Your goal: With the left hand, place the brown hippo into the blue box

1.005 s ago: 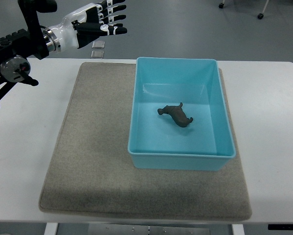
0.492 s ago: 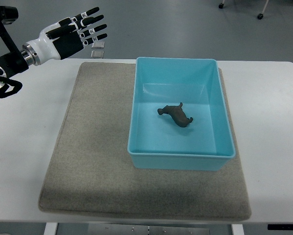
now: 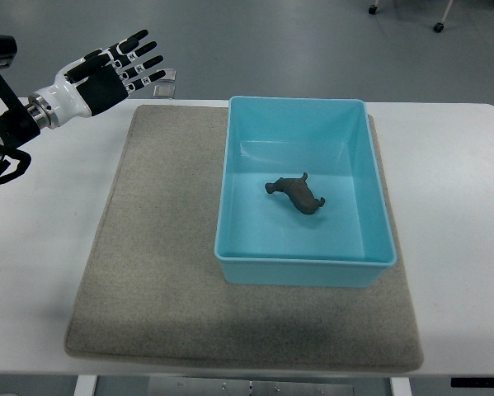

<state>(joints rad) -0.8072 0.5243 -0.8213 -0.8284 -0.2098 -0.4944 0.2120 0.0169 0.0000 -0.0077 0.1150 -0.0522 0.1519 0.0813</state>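
The blue box (image 3: 305, 191) sits on the right half of a grey mat (image 3: 148, 247) that covers most of the white worktop (image 3: 453, 214). It is open at the top, and its far edge lies close to the far edge of the mat. Inside it lies one thing only, the brown hippo (image 3: 297, 193), resting on the box floor a little to the far side of the middle, clear of all four walls. It lies slanted, one end toward the left and far, the other toward the right and near.

The left hand (image 3: 106, 74) is up at the far left, above the far left corner of the worktop and just past the corner of the mat, well apart from the box. Its arm comes in from the left edge. The hand is released: the fingers (image 3: 139, 58) are stretched out and spread, pointing right and far, and they grasp nothing.

Two small flat squares (image 3: 166, 82) lie on the floor beyond the worktop, just past the fingertips.
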